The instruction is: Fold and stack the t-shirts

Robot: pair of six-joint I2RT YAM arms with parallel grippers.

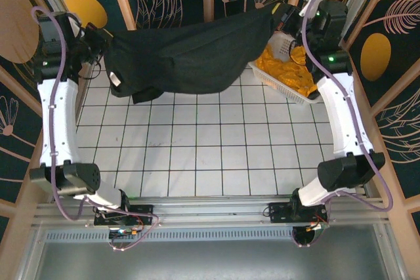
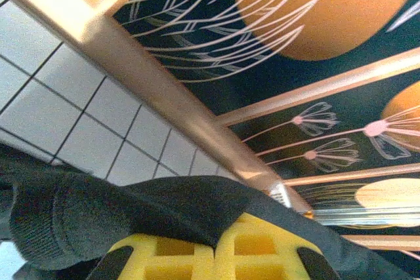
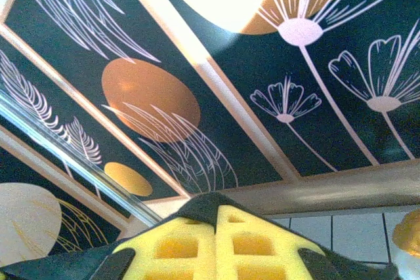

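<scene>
Fingers (image 2: 177, 257) in wrist views pinch black t-shirt (image 1: 190, 57), seen overhead hanging outstretched.

One black t-shirt (image 1: 190, 54) left of the one white basket (image 1: 275, 83); inside the basket, yellow t-shirts (image 1: 292, 73) in one heap, number unclear. Two arms: left arm (image 1: 56, 122), right arm (image 1: 341, 119).
</scene>
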